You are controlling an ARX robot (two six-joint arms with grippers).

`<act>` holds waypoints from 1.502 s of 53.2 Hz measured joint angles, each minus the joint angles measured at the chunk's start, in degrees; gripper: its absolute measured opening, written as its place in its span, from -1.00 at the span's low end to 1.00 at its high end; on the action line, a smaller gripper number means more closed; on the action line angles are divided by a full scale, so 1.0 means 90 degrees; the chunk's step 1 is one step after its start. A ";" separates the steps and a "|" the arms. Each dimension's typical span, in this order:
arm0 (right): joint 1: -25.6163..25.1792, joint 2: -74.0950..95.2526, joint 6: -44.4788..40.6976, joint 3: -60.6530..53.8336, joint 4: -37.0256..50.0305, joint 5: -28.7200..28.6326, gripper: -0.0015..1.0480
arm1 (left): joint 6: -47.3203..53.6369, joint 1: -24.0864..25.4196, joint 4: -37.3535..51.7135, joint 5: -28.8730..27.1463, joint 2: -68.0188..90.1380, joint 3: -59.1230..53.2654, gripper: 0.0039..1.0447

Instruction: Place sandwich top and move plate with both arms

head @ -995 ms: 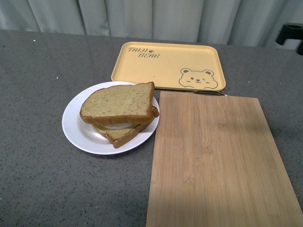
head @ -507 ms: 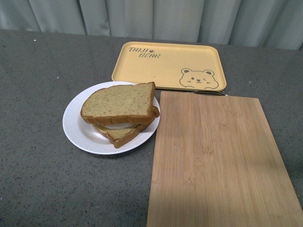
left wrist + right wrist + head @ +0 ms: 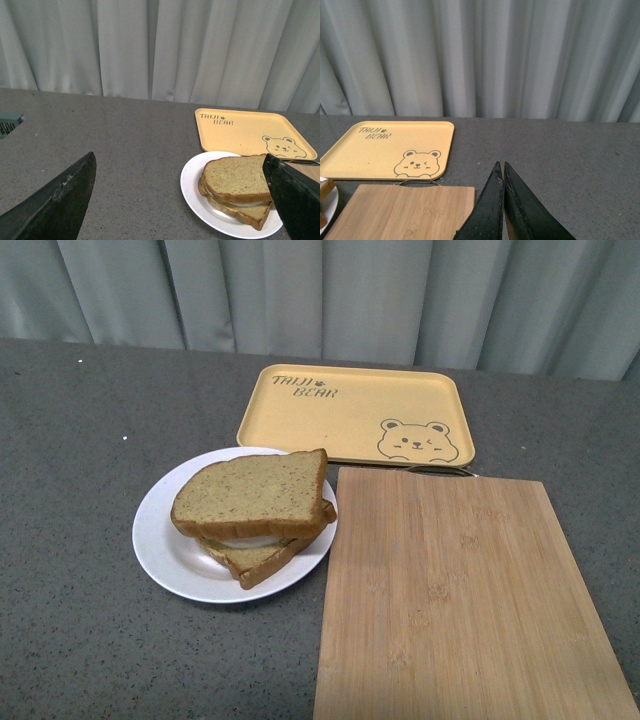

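Left tool (image 3: 178,156) gapes; plate (image 3: 157,532) sits just beside cutting board (image 3: 450,600), near tray (image 3: 350,415).

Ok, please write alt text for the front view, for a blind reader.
The sandwich top lies on a lower slice on a round white plate, on a grey table. A wooden cutting board lies just right of the plate, a yellow tray with a bear drawing behind both. No arm shows.

sandwich top (image 3: 250,495) stacked on plate (image 3: 160,540) | cutting board (image 3: 450,600) just beside — tray (image 3: 340,415) behind
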 joint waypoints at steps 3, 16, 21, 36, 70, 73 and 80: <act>0.0000 -0.0308 0.0000 -0.0056 -0.0257 -0.0019 -0.98 | -0.0002 0.0000 0.0000 -0.0002 0.0000 0.0000 0.88; 0.0000 -0.1379 0.0000 -0.0158 -0.1178 -0.0019 -0.98 | 0.0000 0.0000 0.0000 -0.0002 0.0000 0.0000 0.88; -0.0002 -0.1780 0.0000 -0.0170 -0.1537 -0.0017 -0.98 | -0.0002 0.0000 0.0000 -0.0002 0.0000 0.0000 0.88; 0.0000 -0.2788 0.0000 -0.0170 -0.2472 -0.0022 -0.98 | -0.0002 0.0000 0.0000 0.0000 0.0000 0.0000 0.88; 0.0000 -0.4218 0.0000 -0.0170 -0.3871 -0.0024 -0.98 | -0.0002 0.0000 0.0000 -0.0002 0.0000 0.0000 0.88; -0.0002 -0.4299 0.0000 -0.0170 -0.3951 -0.0024 -0.98 | -0.0002 0.0000 0.0000 -0.0002 0.0000 0.0002 0.88; -0.0002 -0.4493 0.0000 -0.0170 -0.4148 -0.0024 -0.98 | 0.0000 0.0000 0.0000 -0.0002 0.0000 0.0000 0.88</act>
